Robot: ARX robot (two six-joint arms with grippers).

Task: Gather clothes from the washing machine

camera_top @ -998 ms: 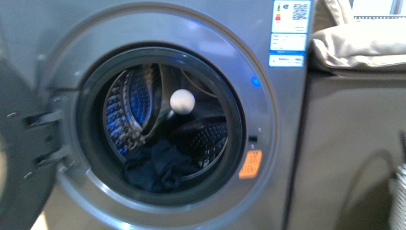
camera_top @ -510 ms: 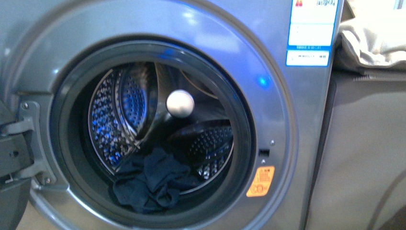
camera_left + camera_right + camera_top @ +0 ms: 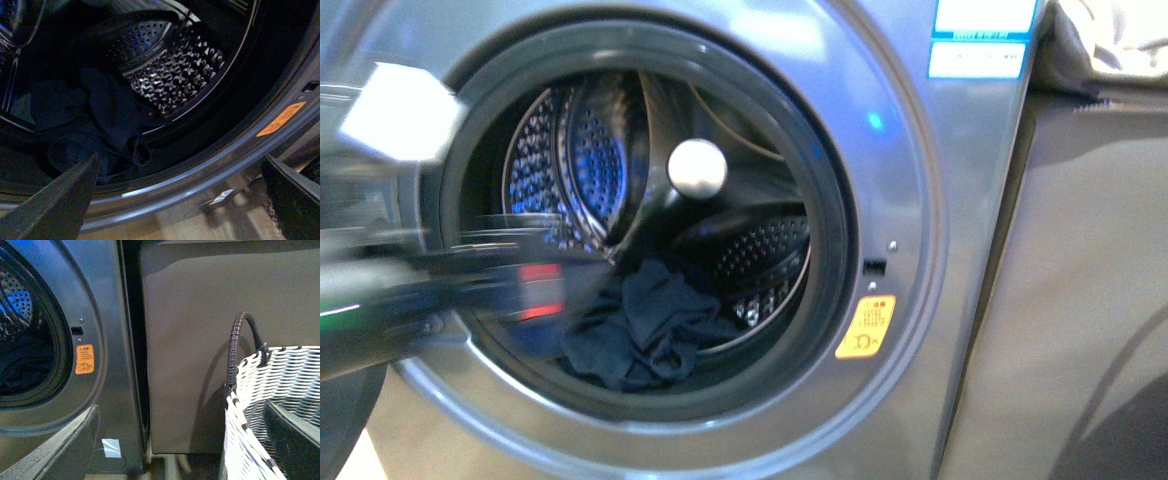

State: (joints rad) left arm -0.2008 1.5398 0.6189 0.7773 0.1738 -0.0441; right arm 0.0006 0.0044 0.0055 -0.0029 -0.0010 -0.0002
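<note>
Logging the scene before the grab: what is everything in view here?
washing machine: one, grey, filling the front view
clothes: one heap, dark navy, low in the drum's mouth
round object: one, white, in the drum above the clothes
sticker: one, orange, right of the opening
basket: one, grey-and-white woven, right of the washer
cushion: one, beige, top right
left gripper: open, facing the clothes
right gripper: open, near the basket
</note>
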